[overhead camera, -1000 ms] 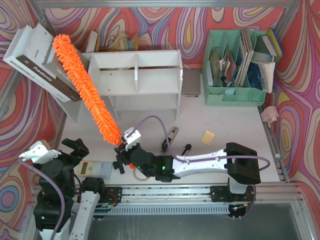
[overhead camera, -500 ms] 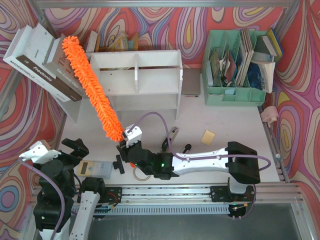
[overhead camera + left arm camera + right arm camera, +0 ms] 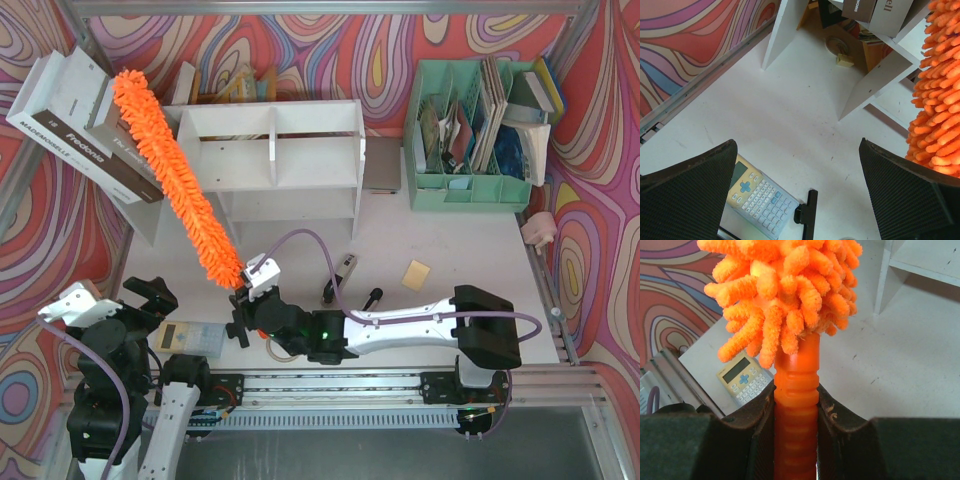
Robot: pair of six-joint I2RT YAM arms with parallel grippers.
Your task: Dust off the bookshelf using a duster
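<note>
Swirling red, pink and blue walls (image 3: 300,50) close in a white table (image 3: 450,240). From above, the white bookshelf (image 3: 275,160) stands at the back of the table, left of centre, with a mint green file organiser (image 3: 470,190) well apart to its right and large books (image 3: 75,120) leaning at its left end. The orange duster (image 3: 175,185) slants from the right pincer (image 3: 248,288) up and to the left, its fluffy length crossing the shelf's left end and its tip lying over the books (whether it touches the wood cannot be told from here). The left pincer (image 3: 150,295) is held high by its base at the table's near left, beside a calculator (image 3: 190,337).

In the left wrist view the two black fingers (image 3: 687,192) stand spread wide with nothing between them, above bare table and the calculator. The duster's fringe fills the right edge, beside a slanting white shelf panel.

In the right wrist view the pincer is pressed tight on the ribbed orange handle (image 3: 796,385), just below the fluffy head. The calculator lies on the table to the left, and a corner of the bookshelf shows at upper right.
</note>
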